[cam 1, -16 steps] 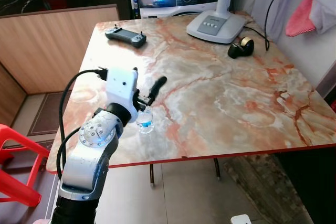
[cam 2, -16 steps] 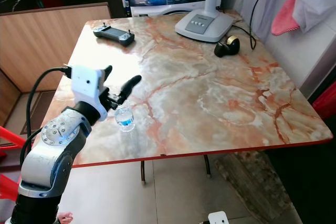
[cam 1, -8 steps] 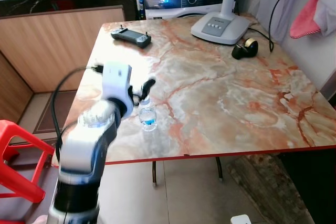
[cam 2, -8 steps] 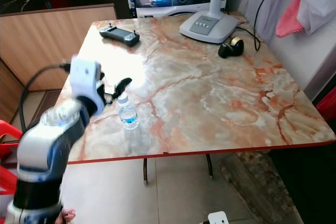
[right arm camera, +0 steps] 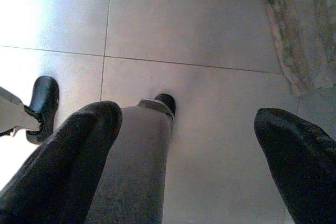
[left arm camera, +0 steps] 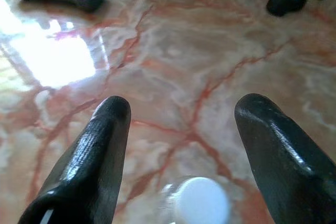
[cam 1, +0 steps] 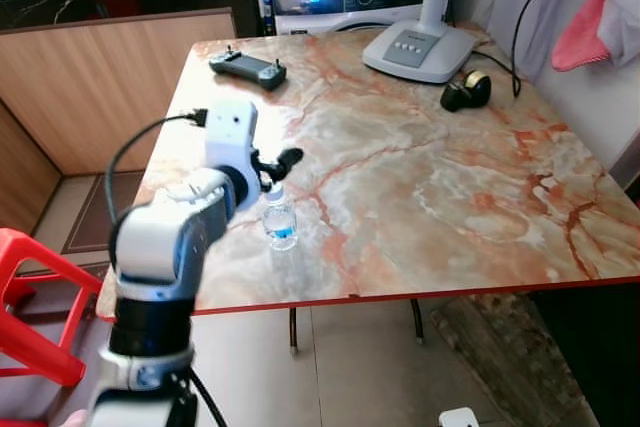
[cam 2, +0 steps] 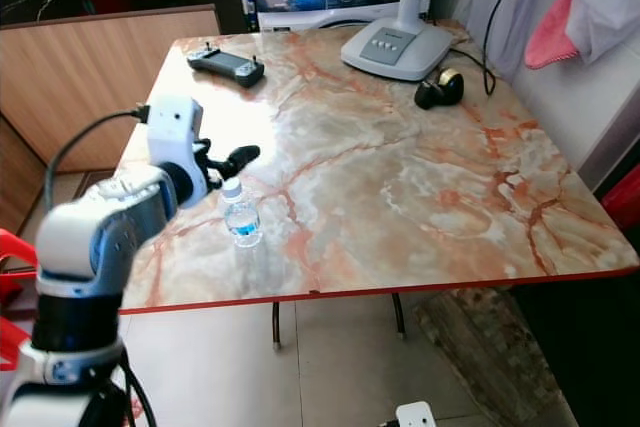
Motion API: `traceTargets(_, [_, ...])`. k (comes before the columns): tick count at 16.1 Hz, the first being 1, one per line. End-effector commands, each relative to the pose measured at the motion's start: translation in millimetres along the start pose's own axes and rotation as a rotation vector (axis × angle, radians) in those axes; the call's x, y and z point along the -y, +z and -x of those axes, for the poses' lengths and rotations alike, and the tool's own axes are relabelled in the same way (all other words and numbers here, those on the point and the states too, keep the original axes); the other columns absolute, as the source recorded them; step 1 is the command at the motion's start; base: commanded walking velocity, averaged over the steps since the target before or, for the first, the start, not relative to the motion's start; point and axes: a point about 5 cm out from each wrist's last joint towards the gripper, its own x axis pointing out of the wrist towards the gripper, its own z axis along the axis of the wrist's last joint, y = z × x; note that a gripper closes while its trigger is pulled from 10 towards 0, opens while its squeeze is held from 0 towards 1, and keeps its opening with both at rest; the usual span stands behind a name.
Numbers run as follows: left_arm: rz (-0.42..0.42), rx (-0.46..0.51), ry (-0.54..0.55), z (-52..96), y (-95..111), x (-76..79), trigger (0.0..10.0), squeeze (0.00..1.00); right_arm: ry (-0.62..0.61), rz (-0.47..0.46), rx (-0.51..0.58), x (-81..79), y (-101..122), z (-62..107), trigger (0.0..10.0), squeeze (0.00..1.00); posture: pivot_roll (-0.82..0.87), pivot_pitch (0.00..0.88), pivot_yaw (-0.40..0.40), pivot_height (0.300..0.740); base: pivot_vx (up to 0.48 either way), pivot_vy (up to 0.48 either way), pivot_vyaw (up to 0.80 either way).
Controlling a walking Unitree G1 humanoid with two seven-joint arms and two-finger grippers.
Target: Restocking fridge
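while the left gripper (left arm camera: 181,111) hangs w/ fingers spread above a small clear plastic bottle (cam 1: 279,221), white round cap, glossy marble table (cam 1: 430,187); right gripper (right arm camera: 191,129) open over tile floor (right arm camera: 210,40).

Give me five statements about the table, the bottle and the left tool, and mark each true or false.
1. The bottle stands upright on the table. True.
2. The left tool is shut on the bottle. False: its fingers are spread open above the bottle's white cap, not touching it.
3. A black controller lies near the table's far left corner. True.
4. The fan base stands on the floor. False: it stands on the table's far side.
5. The bottle lies beside the tape dispenser. False: they are far apart, the bottle near the front left edge.
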Motion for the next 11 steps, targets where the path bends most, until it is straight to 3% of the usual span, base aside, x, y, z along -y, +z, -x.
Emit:
traceTargets(1, [-0.051,-0.010,0.003,0.7,6.2,-0.4,10.0,0.00,0.005,0.007,-0.022,-2.6,-5.7,0.8,10.0,0.00,0.00,0.072,0.057,0.740,0.000,0.000,0.00])
traceTargets(4, [-0.116,-0.077,-0.120,5.8,-1.0,9.8,10.0,0.00,0.004,0.008,-0.024,-2.6,-6.2,1.0,10.0,0.00,0.01,0.070,0.057,0.740,0.000,0.000,0.00])
traceTargets(5, [-0.102,-0.082,-0.146,6.1,-2.4,12.9,10.0,0.00,0.004,0.009,-0.024,-2.5,-6.4,1.0,10.0,0.00,0.01,0.070,0.057,0.740,0.000,0.000,0.00])
traceTargets(11, [-0.080,-0.083,-0.171,4.5,0.7,13.2,10.0,0.00,0.004,0.010,-0.024,-2.9,-6.4,1.0,10.0,0.00,0.00,0.066,0.057,0.740,0.000,0.000,0.00])
